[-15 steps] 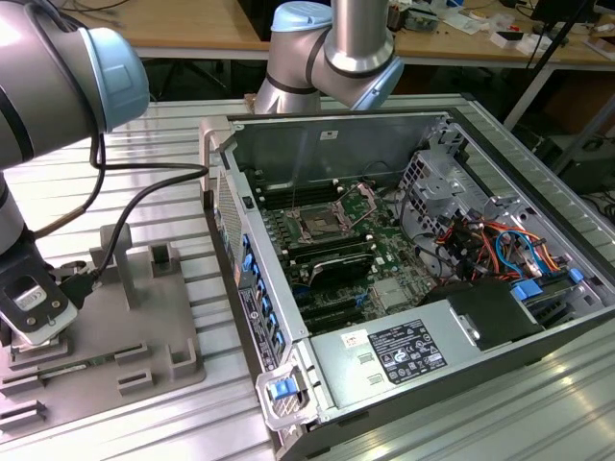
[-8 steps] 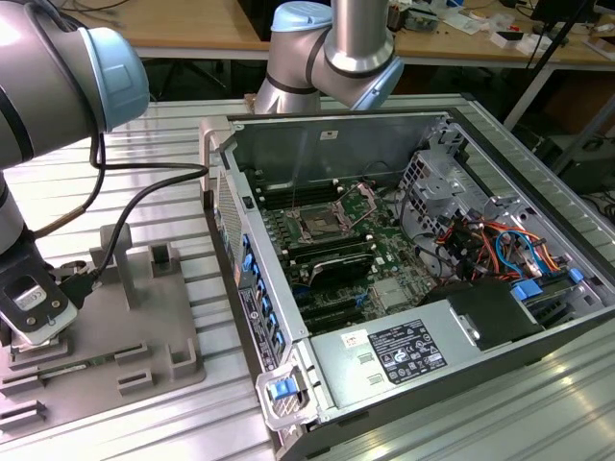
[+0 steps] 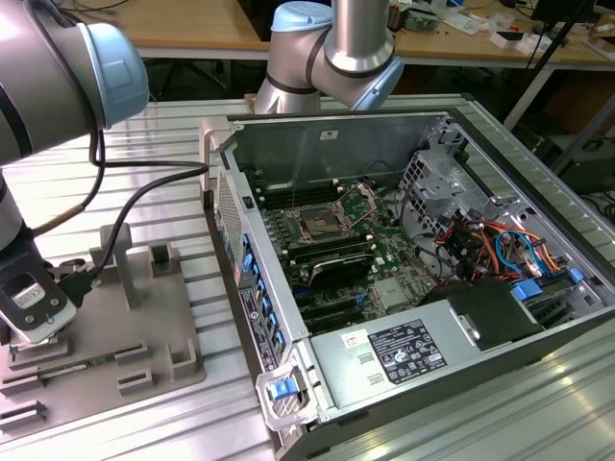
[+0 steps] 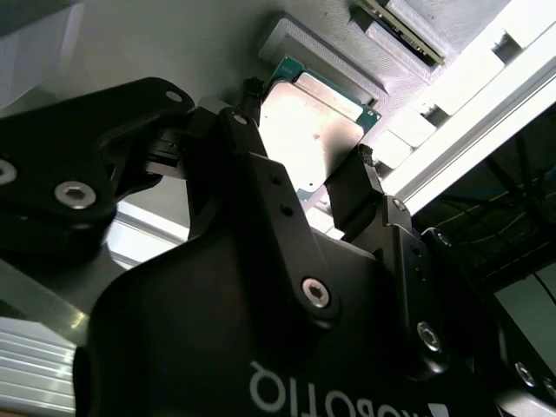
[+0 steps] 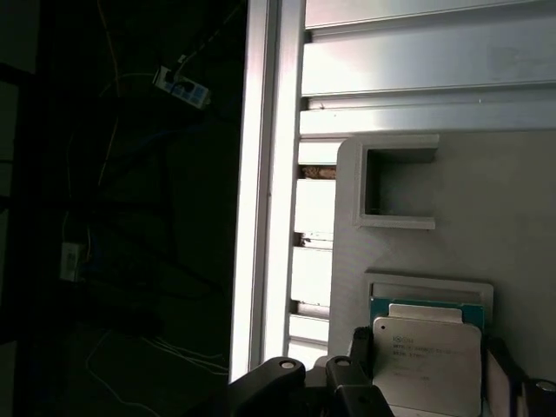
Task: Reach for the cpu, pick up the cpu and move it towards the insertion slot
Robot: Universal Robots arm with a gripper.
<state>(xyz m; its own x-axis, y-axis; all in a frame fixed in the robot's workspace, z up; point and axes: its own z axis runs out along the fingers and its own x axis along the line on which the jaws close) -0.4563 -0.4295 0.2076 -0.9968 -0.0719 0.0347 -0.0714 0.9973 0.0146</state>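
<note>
- Exterior view: hand, fingertips hidden, low over grey fixture on the desk; insertion slot well apart.
- Second wrist view: silvery, green-rimmed cpu lies flat between closed fingers; gripped.
- First wrist view: cpu cut off; contact indiscernible.

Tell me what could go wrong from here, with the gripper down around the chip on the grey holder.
1. The chip lies in a walled pocket of the grey holder; if the gripper has taken it off-centre, it could tilt or scrape the wall.
2. The socket sits deep inside the open computer case, so the black cable hanging from the arm might catch on the case's edge.
</note>
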